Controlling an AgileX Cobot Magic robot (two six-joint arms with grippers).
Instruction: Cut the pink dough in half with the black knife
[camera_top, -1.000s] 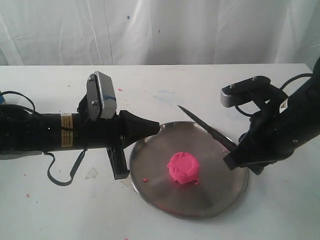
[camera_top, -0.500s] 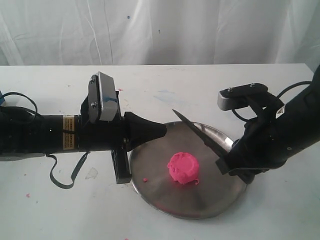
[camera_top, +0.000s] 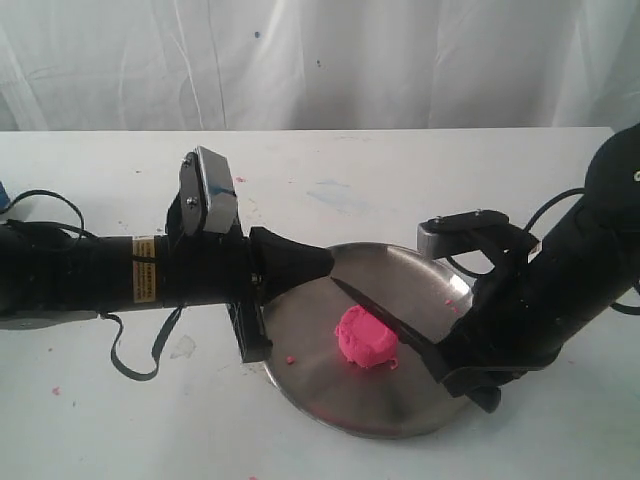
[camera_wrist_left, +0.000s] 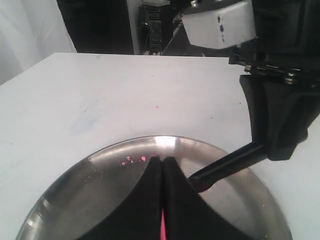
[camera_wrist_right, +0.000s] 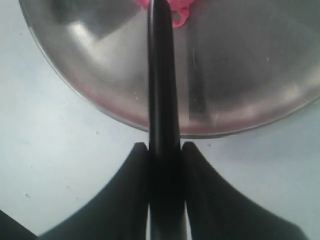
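Note:
The pink dough (camera_top: 362, 338) is a round lump in the middle of the steel plate (camera_top: 310, 355). My right gripper (camera_top: 452, 368) is shut on the handle of the black knife (camera_top: 385, 318). The blade slants across the dough's far right side, tip toward the left arm. Whether the blade touches the dough I cannot tell. In the right wrist view the knife (camera_wrist_right: 161, 75) runs out from the right gripper (camera_wrist_right: 164, 147) over the plate (camera_wrist_right: 240, 60) to the dough (camera_wrist_right: 179, 14). My left gripper (camera_top: 325, 262) is shut, its tip over the plate's left rim. In the left wrist view the left gripper (camera_wrist_left: 162, 160) faces the knife (camera_wrist_left: 225, 166).
Tiny pink crumbs (camera_wrist_left: 131, 160) lie on the plate (camera_wrist_left: 90, 190), and one (camera_top: 290, 357) near its left edge. The white table (camera_top: 420, 170) runs back to a white curtain. A black cable (camera_top: 135, 350) loops under the left arm.
My right gripper has carried the knife left and down, so the blade now lies over the dough instead of behind it. The left arm has crept slightly right.

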